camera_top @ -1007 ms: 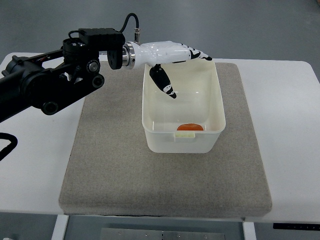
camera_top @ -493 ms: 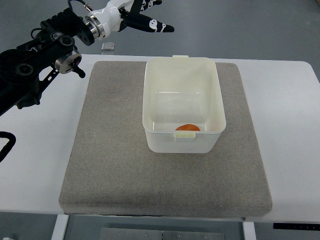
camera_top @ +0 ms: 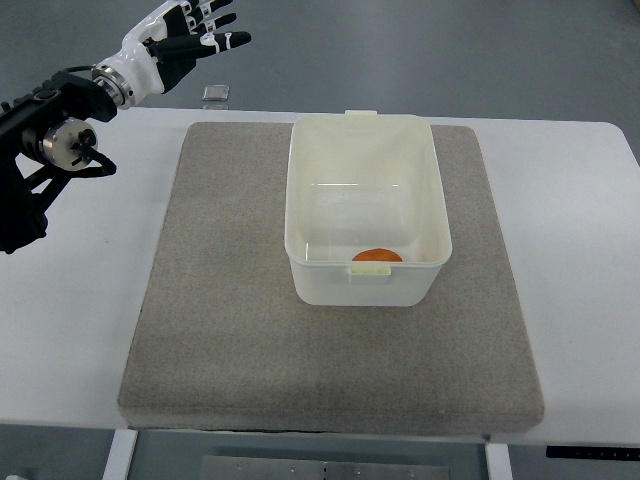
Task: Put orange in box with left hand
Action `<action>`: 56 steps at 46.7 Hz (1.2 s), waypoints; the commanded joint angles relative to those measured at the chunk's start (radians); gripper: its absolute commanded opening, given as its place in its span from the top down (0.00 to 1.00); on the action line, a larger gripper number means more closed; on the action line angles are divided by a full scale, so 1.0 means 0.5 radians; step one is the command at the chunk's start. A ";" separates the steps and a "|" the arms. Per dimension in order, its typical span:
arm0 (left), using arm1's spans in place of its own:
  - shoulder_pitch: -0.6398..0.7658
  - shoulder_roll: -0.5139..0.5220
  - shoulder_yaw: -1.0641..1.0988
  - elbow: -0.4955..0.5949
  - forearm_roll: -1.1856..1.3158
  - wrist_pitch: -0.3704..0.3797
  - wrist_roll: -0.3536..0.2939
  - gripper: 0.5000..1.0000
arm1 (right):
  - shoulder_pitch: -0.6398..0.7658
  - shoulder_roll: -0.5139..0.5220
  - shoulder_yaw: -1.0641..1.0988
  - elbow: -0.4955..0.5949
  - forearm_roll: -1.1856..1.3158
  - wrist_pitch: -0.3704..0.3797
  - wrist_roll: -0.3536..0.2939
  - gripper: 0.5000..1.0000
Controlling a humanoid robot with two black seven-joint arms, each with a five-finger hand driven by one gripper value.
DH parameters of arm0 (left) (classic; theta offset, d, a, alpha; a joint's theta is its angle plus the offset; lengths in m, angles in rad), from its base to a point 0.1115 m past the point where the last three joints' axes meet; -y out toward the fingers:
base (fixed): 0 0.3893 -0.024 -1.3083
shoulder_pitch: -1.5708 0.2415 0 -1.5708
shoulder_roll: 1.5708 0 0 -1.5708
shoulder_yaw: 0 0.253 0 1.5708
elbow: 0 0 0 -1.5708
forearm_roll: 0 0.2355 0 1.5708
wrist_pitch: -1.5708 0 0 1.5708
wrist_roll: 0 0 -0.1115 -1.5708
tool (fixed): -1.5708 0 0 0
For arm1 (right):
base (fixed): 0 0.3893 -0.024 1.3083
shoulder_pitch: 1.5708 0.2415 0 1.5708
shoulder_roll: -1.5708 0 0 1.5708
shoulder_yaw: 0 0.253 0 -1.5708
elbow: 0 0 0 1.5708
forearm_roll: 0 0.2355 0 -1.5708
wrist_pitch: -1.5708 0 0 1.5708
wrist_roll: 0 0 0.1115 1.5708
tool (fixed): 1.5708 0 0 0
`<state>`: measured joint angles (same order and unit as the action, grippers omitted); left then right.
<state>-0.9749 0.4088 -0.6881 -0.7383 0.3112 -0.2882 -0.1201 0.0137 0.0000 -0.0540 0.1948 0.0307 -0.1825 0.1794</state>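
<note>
Grey felt-like mat (camera_top: pixel 250 330) is lying across the white desk (camera_top: pixel 570 300), covering most of its middle. On the mat, toward its far half, a pale translucent box (camera_top: pixel 367 205) is standing upright with its open top facing up. The orange (camera_top: pixel 376 255) is sitting inside the box, on the bottom against the near wall, showing through the open top just above a small tab on the near rim. At the far left, the left hand (camera_top: pixel 178 38) is hanging above the desk's far left corner, well apart from the box, its fingers (camera_top: pixel 222 40) spread apart and holding nothing. Just beyond the desk's far edge, a small grey square object (camera_top: pixel 214 94) is visible.
</note>
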 commanded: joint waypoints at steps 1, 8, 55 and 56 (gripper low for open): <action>0.091 0.001 -0.167 0.032 -0.003 -0.104 0.108 0.01 | 0.000 0.000 0.001 0.000 0.000 0.000 0.000 0.15; 0.253 0.001 -0.510 0.032 -0.027 -0.282 0.329 0.01 | 0.000 0.000 0.001 0.000 0.000 0.000 0.000 0.15; 0.483 0.001 -0.578 0.068 -0.543 -0.476 0.430 0.01 | 0.000 0.000 0.001 0.000 0.000 0.000 0.000 0.15; 0.489 0.001 -0.578 0.068 -0.540 -0.476 0.430 0.01 | 0.000 0.000 0.001 0.000 0.000 0.000 0.000 0.15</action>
<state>-0.7407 0.4095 -0.9771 -0.7044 0.0373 -0.5259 0.0974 0.0138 0.0000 -0.0545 0.1948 0.0307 -0.1825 0.1796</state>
